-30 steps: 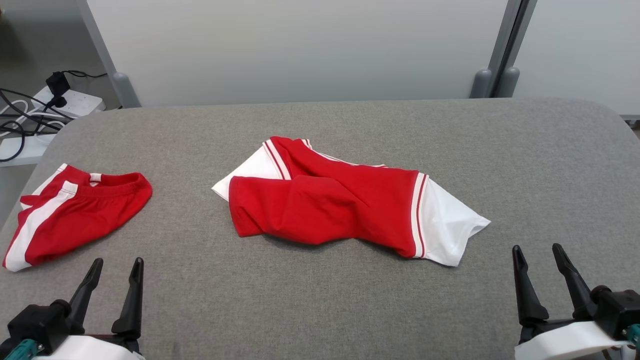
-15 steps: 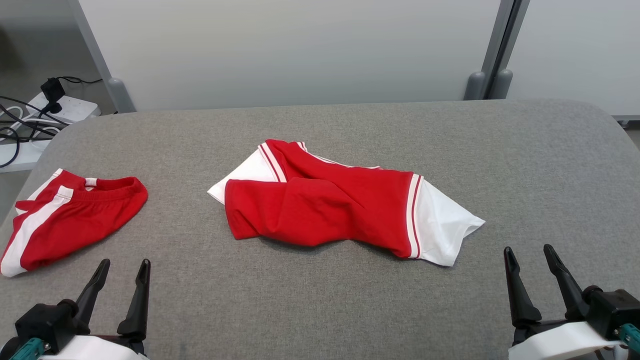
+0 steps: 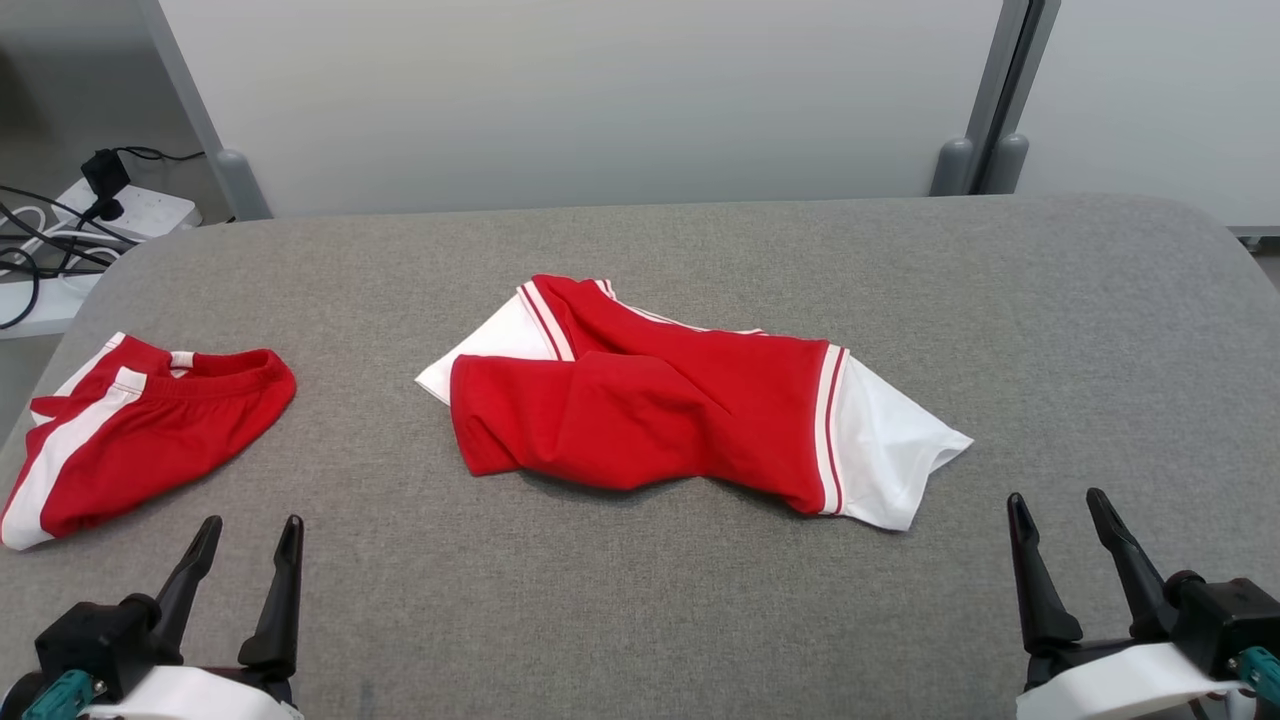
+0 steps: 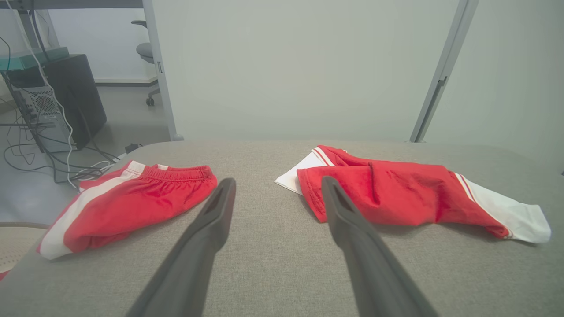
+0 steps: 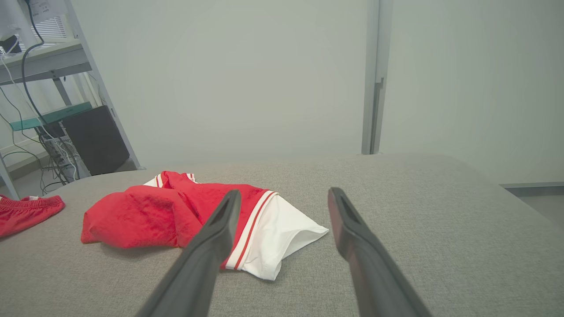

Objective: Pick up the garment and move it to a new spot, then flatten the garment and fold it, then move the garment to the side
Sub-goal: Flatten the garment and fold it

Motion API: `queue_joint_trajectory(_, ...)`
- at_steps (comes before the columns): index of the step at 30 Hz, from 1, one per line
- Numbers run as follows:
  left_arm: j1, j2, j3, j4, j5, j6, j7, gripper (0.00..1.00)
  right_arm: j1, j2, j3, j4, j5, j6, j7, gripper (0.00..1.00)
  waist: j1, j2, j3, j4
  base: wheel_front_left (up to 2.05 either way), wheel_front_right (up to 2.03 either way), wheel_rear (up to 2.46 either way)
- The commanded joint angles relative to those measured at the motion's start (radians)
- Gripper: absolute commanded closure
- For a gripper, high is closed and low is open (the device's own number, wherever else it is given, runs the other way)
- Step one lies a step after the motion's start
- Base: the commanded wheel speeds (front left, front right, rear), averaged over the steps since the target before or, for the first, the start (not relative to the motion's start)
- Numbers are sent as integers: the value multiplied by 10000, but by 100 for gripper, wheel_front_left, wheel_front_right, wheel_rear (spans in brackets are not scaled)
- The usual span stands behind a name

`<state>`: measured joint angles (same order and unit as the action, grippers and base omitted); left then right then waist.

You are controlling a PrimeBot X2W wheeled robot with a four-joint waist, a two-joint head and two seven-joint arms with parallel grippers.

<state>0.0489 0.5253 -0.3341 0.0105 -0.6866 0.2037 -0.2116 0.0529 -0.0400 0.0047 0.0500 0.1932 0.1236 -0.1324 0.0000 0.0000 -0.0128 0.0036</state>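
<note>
Head view: jersey [image 3: 650, 420] mid-bench, untouched

Shows a red jersey with white sleeves and striped trim, crumpled and folded over itself at the middle of the grey fabric bench [image 3: 640, 620], well clear of every edge. Puts red shorts [image 3: 150, 435] with a white side stripe by the left edge, well apart from the jersey. Finds the left gripper [image 3: 252, 522] at the near left corner, jaws apart and holding nothing, fingers over bare fabric near the shorts. Finds the right gripper [image 3: 1055, 497] at the near right corner, jaws likewise spread and empty, stopping short of the jersey's white sleeve. Catches a white power strip [image 3: 140, 205] beyond the far left corner. Adds, from the left wrist view, a black computer tower [image 4: 75, 97] on the floor behind the shorts.
</note>
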Motion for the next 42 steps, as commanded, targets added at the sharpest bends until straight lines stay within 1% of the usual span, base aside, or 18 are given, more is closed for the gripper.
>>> queue_joint_trajectory(1,-729,306,434,-235,26,108,-22,0,-277,-104,224,-262,81,71,-26,0,0,0,53,9,0,0,0)
queue_joint_trajectory(5,-1556,249,284,-172,66,-87,187,0,-380,-104,261,-328,65,71,-13,0,0,0,333,-9,0,0,0)
queue_joint_trajectory(9,-2867,67,-25,313,1,-562,619,0,-619,-103,377,-366,43,71,-45,0,0,0,758,-180,0,0,0)
queue_joint_trajectory(14,-4636,-380,-464,1681,-491,-1381,1621,0,-942,-103,557,-295,38,71,-72,0,0,0,1345,-654,0,0,0)
queue_joint_trajectory(19,-6103,-824,-769,3494,-1017,-2070,2649,0,-1171,-103,612,-233,45,71,-190,0,0,0,1918,-1185,0,0,0)
queue_joint_trajectory(20,-6103,-824,-769,3494,-1017,-2070,2649,0,-1171,-103,612,-233,45,71,-190,0,0,0,1918,-1185,0,0,0)
queue_joint_trajectory(24,-6993,-932,-838,5124,-1307,-2462,3291,0,-1348,-103,699,-158,80,71,-308,0,0,0,2314,-1625,0,0,0)
queue_joint_trajectory(29,-7833,-870,-809,6810,-1443,-2751,3569,0,-1566,-103,783,-34,200,71,-484,0,0,0,2738,-2004,0,0,0)
queue_joint_trajectory(37,-8739,-851,-894,8696,-1480,-3023,3651,0,-1816,-103,908,190,313,71,-701,0,0,0,3086,-2161,0,0,0)
queue_joint_trajectory(42,-9121,-974,-1063,9464,-1589,-3201,3907,0,-1969,-103,1009,306,358,71,-780,0,0,0,3159,-2196,0,0,0)
